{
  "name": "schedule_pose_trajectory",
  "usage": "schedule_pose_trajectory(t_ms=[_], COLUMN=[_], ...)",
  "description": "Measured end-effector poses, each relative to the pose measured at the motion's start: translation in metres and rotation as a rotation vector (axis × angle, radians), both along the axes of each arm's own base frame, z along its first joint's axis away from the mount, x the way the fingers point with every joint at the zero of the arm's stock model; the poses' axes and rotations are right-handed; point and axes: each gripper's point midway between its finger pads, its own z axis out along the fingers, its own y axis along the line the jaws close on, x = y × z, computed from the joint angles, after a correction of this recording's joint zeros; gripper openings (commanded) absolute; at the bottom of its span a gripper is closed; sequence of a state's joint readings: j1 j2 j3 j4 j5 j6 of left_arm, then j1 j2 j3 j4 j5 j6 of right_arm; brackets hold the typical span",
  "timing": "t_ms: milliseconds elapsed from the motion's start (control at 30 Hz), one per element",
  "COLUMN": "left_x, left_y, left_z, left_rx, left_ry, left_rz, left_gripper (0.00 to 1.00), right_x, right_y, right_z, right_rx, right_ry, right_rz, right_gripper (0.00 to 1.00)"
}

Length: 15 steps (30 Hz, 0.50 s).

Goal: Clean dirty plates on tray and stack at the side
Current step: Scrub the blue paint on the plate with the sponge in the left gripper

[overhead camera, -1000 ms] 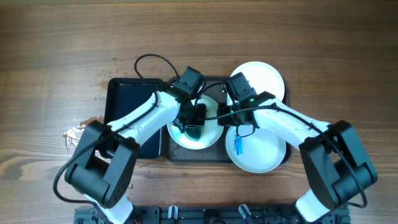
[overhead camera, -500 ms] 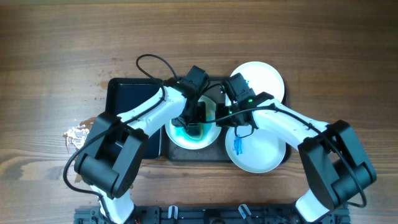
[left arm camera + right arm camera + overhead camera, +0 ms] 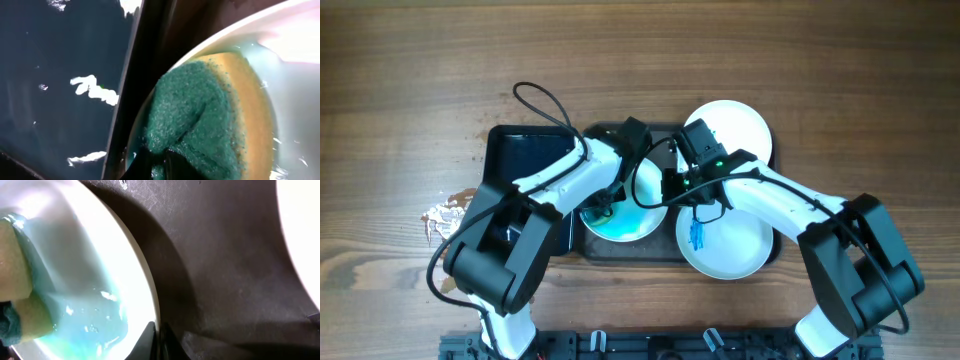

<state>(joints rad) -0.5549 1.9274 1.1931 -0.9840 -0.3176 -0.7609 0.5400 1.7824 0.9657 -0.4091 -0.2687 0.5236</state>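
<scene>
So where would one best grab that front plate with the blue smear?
Take the smeared plate by its near rim, from the robot's side: it lies flat, so only the thin edge gives a hold, and there it seems to overhang the tray.

The sponge (image 3: 200, 115) is dark green on one face and yellow on the other, and the white middle plate (image 3: 620, 222) is filmed with pale turquoise. The white near plate (image 3: 740, 250) bears a blue smear (image 3: 697, 236); the tray (image 3: 630, 252) is dark grey, the surface (image 3: 820, 60) brown with wood grain.
</scene>
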Motion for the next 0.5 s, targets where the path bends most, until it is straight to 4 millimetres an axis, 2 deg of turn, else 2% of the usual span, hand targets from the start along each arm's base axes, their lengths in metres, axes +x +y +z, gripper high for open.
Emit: schedule_pose_trajectory(t_ms=[100, 200, 300, 500], left_x=[0.003, 0.014, 0.03, 0.04], left_y=[-0.005, -0.019, -0.039, -0.077], left_z=[-0.003, -0.004, -0.004, -0.003], left_rx=[-0.025, -0.089, -0.151, -0.243], left_ry=[0.011, -0.004, -0.053, -0.109], left_rz=[-0.077, -0.207, -0.328, -0.473], left_gripper=[0.04, 0.04, 0.04, 0.04], right_x=[0.0, 0.001, 0.008, 0.013], right_y=[0.0, -0.005, -0.017, -0.03], right_z=[0.0, -0.001, -0.002, -0.005], right_rx=[-0.001, -0.018, -0.052, -0.103], right_ry=[0.001, 0.003, -0.007, -0.02], right_rz=[0.0, -0.012, -0.049, -0.08], right_gripper=[0.04, 0.04, 0.04, 0.04])
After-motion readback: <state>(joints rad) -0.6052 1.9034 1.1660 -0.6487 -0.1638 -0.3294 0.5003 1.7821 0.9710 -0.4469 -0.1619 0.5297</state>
